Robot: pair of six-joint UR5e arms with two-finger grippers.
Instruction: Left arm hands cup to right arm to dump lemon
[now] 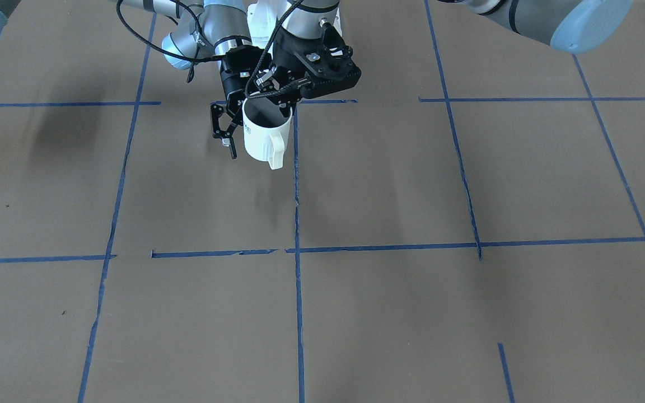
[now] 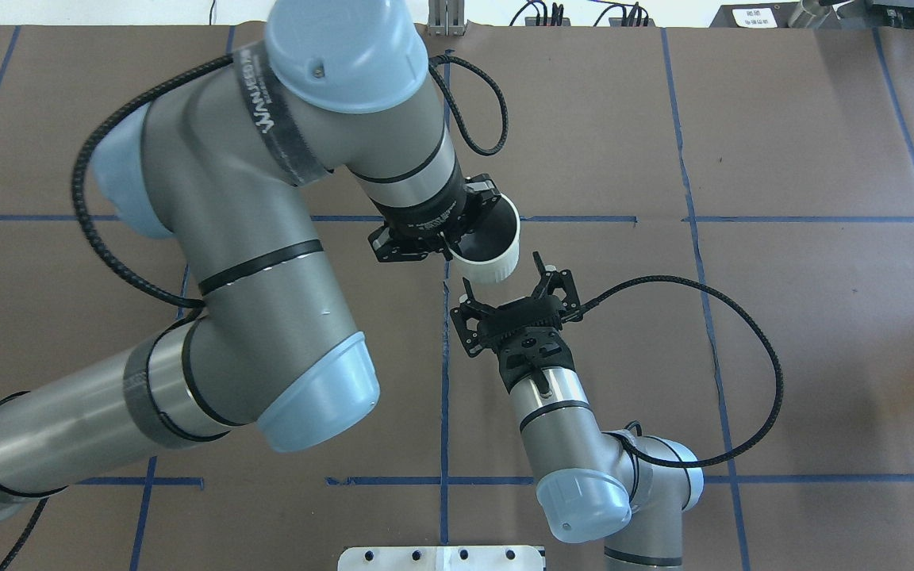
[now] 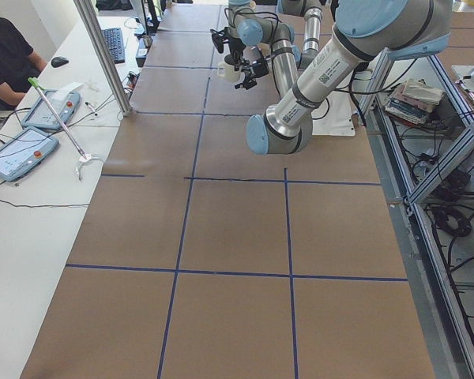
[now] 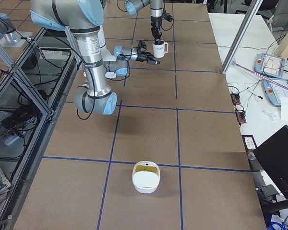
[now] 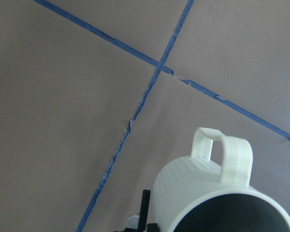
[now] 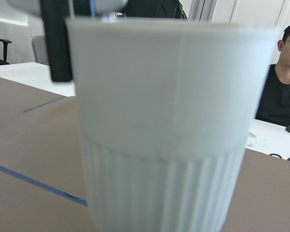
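Note:
The white cup (image 2: 493,247) hangs above the table, upright, with its dark inside facing up. My left gripper (image 2: 457,236) is shut on its rim from above. The cup also shows in the front view (image 1: 265,137), handle toward that camera, and in the left wrist view (image 5: 208,193). My right gripper (image 2: 505,279) is open, level with the cup's lower body on the robot's side. One of its fingers (image 1: 223,131) stands just beside the cup wall. I cannot tell if it touches. The cup fills the right wrist view (image 6: 169,125). The lemon is hidden.
A white bowl (image 4: 146,177) with a yellowish inside sits on the table toward the robot's right end. An operator (image 6: 282,82) sits across the table. Tablets (image 3: 20,150) and a metal post (image 3: 107,55) stand on the side bench.

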